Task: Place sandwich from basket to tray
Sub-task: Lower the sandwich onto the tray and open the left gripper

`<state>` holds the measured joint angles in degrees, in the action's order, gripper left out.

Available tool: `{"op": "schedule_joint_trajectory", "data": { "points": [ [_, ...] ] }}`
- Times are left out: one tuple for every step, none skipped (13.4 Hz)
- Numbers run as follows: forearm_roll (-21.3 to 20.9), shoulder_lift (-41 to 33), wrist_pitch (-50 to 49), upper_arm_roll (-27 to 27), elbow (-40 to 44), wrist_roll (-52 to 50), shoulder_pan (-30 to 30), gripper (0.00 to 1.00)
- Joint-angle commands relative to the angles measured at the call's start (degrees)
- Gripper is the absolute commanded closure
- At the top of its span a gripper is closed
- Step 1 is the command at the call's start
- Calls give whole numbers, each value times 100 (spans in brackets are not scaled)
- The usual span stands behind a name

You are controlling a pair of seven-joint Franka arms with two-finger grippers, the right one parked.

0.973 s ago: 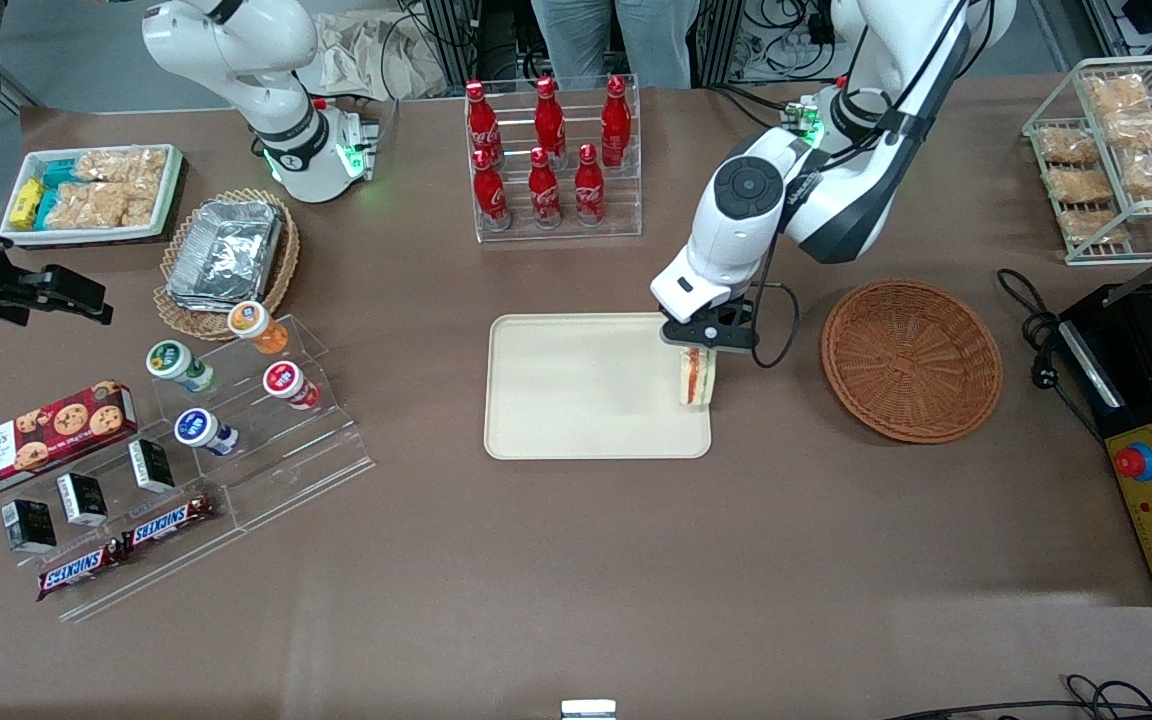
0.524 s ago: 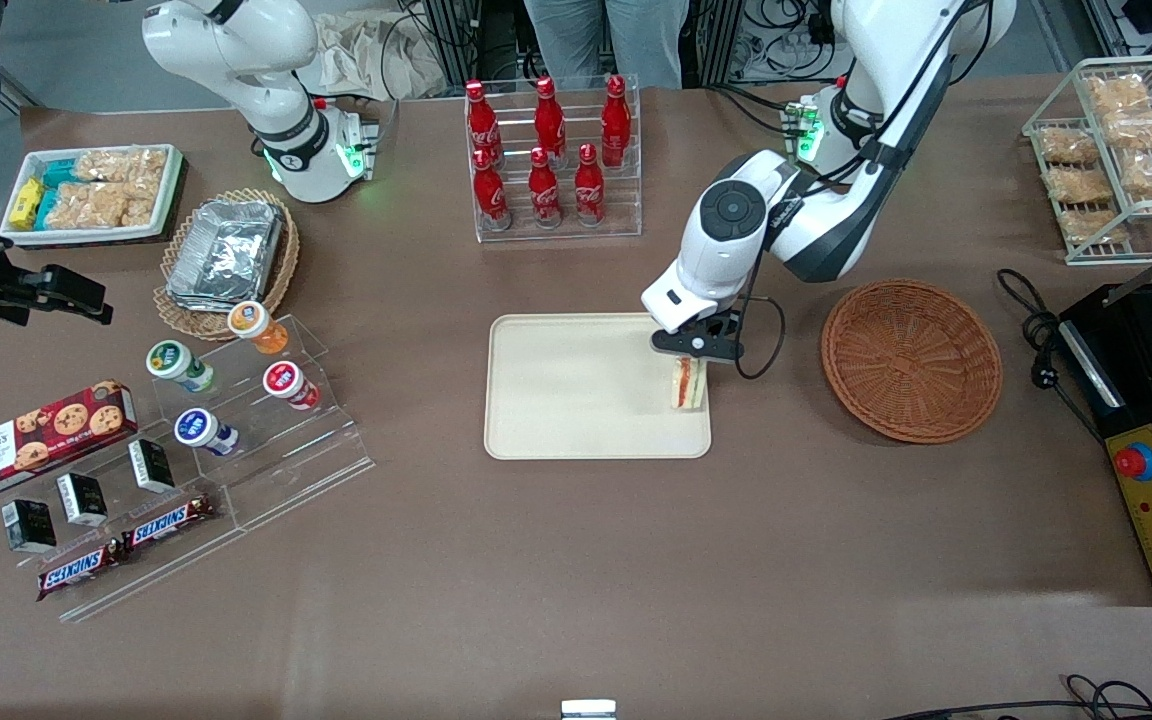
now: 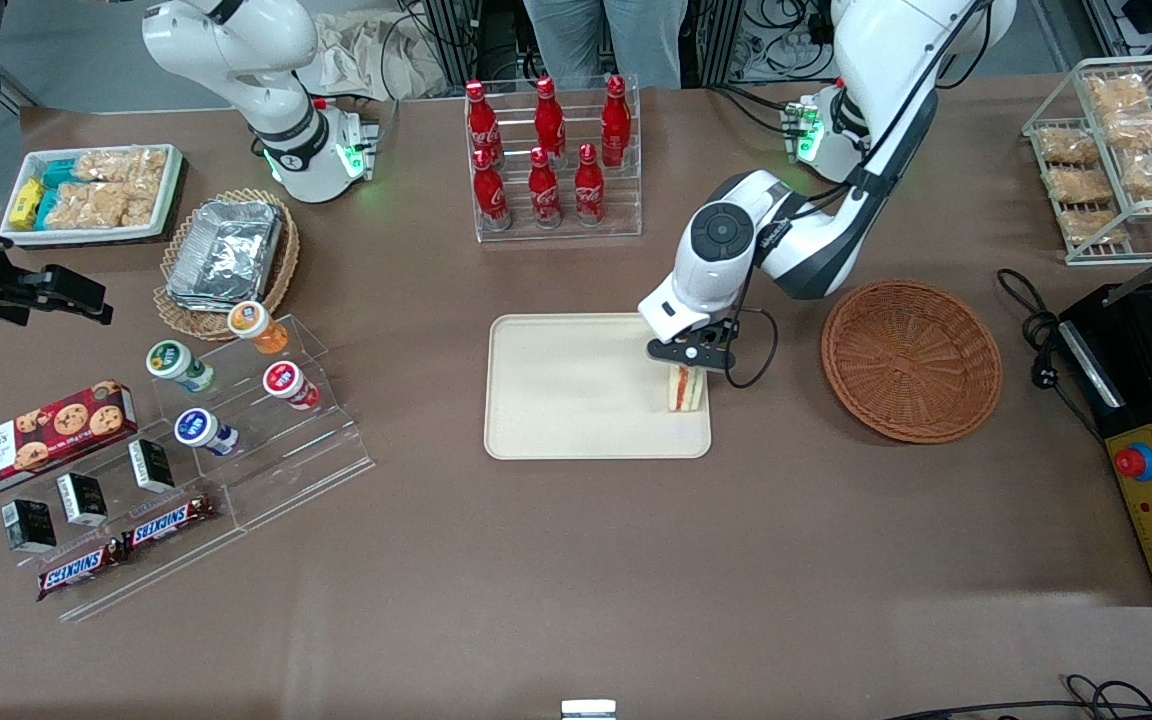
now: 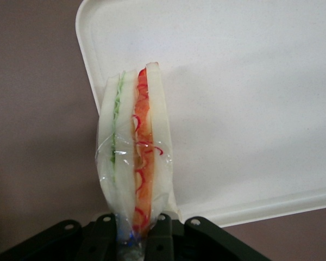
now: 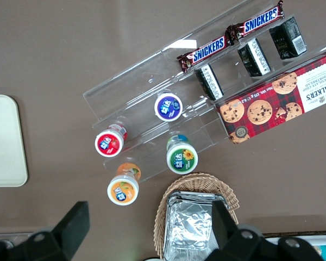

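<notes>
The sandwich (image 3: 686, 389), a plastic-wrapped wedge of white bread with a red-orange filling (image 4: 136, 157), hangs point-down over the cream tray (image 3: 576, 400), just inside the rim at the working arm's end. My gripper (image 3: 688, 366) is shut on its upper end; both black fingers (image 4: 162, 235) press the wrapper. In the wrist view its tip lies over the tray's flat surface. The reddish-brown wicker basket (image 3: 911, 360) stands empty beside the tray, toward the working arm's end.
A clear rack of red cola bottles (image 3: 548, 160) stands farther from the front camera than the tray. Toward the parked arm's end are an acrylic stand with yoghurt cups (image 3: 236, 400), a foil container in a tan basket (image 3: 226, 255) and a cookie box (image 3: 41, 425). A black appliance (image 3: 1151, 420) is beside the basket.
My gripper has carried the sandwich a little farther over the tray and lower, away from the basket. The wedge now sits just inside the tray's rim.
</notes>
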<state>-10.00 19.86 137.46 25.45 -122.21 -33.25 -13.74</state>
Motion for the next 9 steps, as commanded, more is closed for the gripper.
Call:
{"op": "schedule_joint_trajectory", "data": {
  "points": [
    [-143,185,79,-22,136,-129,-59,100],
    [-143,202,79,-31,136,-138,-59,100],
    [-143,220,79,-31,144,-138,-59,100],
    [-143,246,79,-31,144,-156,-68,100],
    [-151,264,79,-31,153,-199,-68,100],
    [-204,264,79,-31,153,-217,-68,100],
    [-309,273,79,-31,153,-339,-68,100],
    [-388,334,79,-31,153,-427,-68,100],
    [-458,360,79,-31,162,-472,-68,100]
  ]
}}
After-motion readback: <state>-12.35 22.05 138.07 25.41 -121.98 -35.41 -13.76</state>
